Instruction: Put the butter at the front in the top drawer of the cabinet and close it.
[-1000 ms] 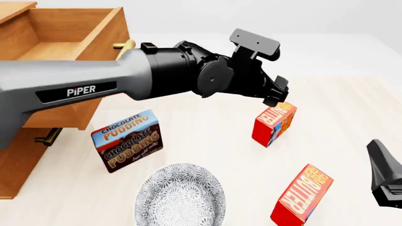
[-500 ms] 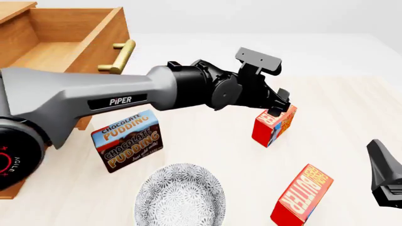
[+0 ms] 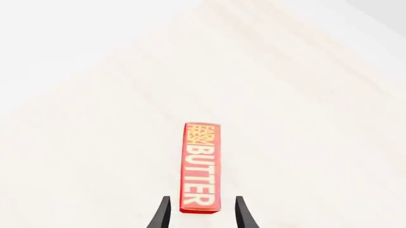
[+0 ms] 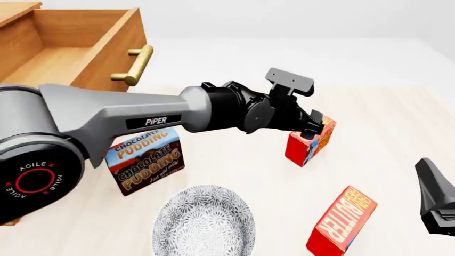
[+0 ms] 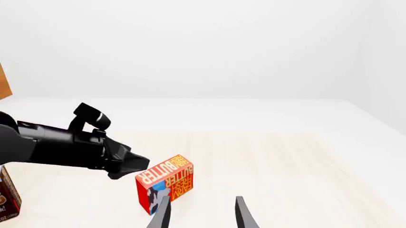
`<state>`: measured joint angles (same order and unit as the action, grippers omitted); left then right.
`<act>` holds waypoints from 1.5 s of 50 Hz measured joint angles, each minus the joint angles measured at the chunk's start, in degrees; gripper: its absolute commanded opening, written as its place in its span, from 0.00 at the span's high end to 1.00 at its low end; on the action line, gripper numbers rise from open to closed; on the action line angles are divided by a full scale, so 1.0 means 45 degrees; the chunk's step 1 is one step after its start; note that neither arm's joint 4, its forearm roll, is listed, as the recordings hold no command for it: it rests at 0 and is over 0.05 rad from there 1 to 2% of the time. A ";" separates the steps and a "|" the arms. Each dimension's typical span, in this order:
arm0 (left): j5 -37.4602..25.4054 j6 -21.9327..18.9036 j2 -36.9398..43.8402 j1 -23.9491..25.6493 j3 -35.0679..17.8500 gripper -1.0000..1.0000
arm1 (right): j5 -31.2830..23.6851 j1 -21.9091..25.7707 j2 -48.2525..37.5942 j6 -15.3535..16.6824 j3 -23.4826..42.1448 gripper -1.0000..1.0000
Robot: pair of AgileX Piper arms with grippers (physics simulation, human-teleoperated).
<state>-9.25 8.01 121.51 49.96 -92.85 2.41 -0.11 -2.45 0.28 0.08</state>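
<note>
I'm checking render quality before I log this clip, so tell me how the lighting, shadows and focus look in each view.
Front view: flat, even light, only faint shadows under the butter, everything sharp. Left wrist view: the table is nearly washed out to white, yet the carton's lettering stays crisp. Right wrist view: soft bright backdrop, no glare or blur; the dark fingers are cut off by the frame edge.

A plain white table (image 4: 235,165) fills the foreground, its surface evenly lit and marked only by soft, diffuse shadows. Beyond its far edge spreads a plain white floor (image 5: 209,114), meeting a bare white wall (image 5: 190,47). To the right a second white wall (image 5: 383,61) closes the corner
</note>
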 measured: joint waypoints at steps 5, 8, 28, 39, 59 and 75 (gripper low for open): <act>0.0062 0.0078 0.0176 -0.0007 -0.0032 0.00 | 0.0018 0.0000 -0.0020 0.0001 0.0001 0.00; 0.0110 0.0133 0.0282 -0.0005 -0.0041 0.00 | 0.0038 0.0000 -0.0040 0.0001 0.0001 0.00; 0.0378 0.0481 0.0997 0.0100 -0.0163 0.00 | 0.0157 0.0001 -0.0164 0.0000 0.0001 0.00; 0.0493 0.0554 0.1241 0.0078 -0.0156 0.00 | 0.0100 0.0002 -0.0104 0.0005 0.0003 0.00; 0.0544 0.0613 0.1575 0.0035 -0.0223 0.00 | -0.0007 0.0002 -0.0003 0.0005 0.0011 0.00; 0.0557 0.0700 0.1959 0.0071 -0.0424 0.00 | -0.0045 0.0003 0.0021 0.0004 0.0025 0.00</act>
<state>-6.74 11.16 130.32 50.28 -94.76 2.21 -0.10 -2.36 0.30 0.19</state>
